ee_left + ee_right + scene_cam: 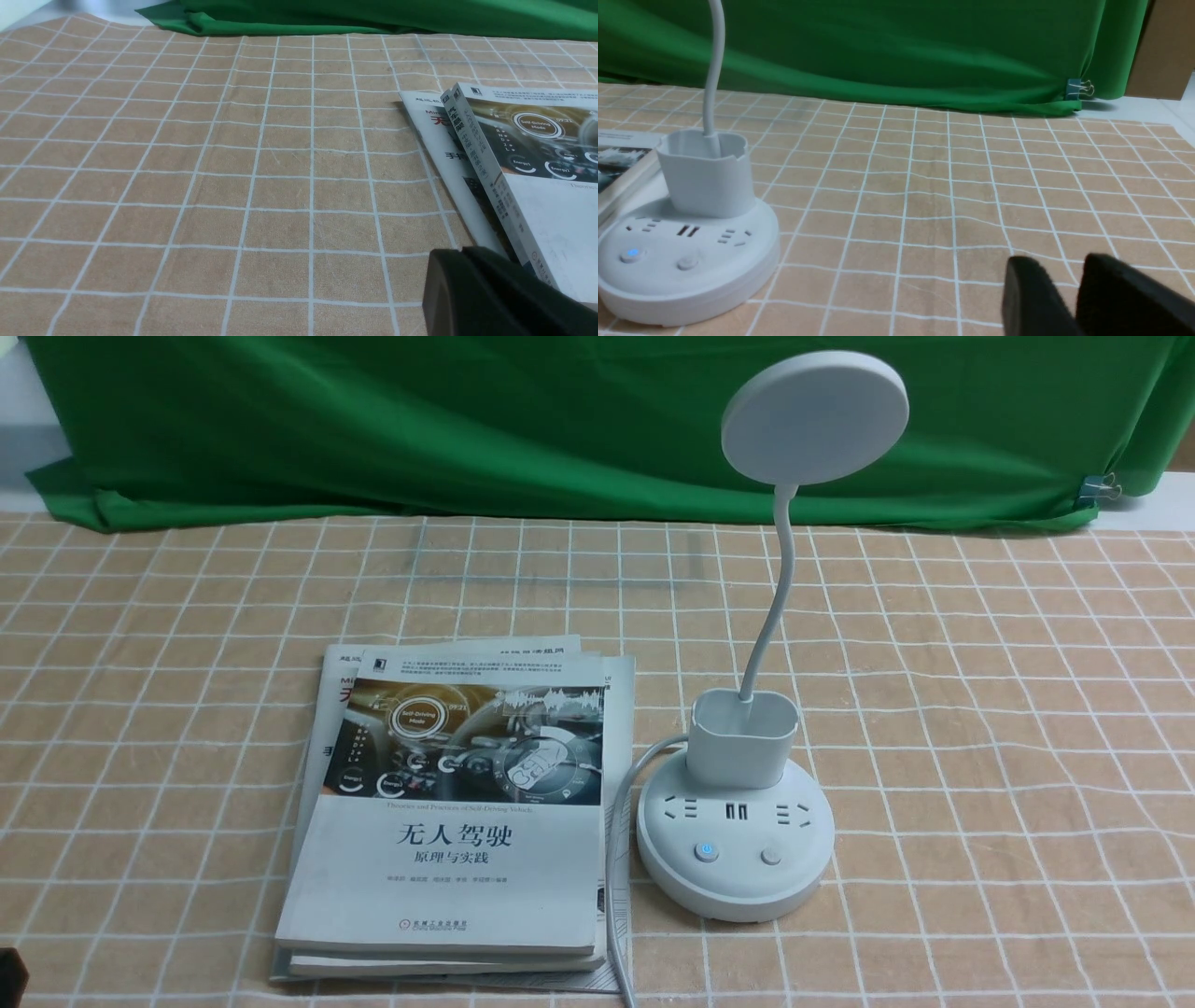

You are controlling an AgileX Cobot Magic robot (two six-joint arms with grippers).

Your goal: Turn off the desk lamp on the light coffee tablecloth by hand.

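Note:
The white desk lamp (pixel 735 845) stands on the light coffee tablecloth (pixel 980 709), right of centre, with its disc head (pixel 814 416) raised on a thin neck. On its round base the left button (pixel 707 851) glows blue and the right button (pixel 770 856) is plain grey. In the right wrist view the lamp base (pixel 686 280) lies well off to one side of my right gripper (pixel 1064 268), whose fingers stand apart over bare cloth with nothing between them. My left gripper (pixel 462 252) is shut and empty, low over the cloth beside the books (pixel 537 186).
A stack of books (pixel 457 812) lies just left of the lamp, and the lamp's white cord (pixel 616 859) runs between them toward the front edge. A green backdrop cloth (pixel 467 420) hangs along the back, held by a binder clip (pixel 1102 485).

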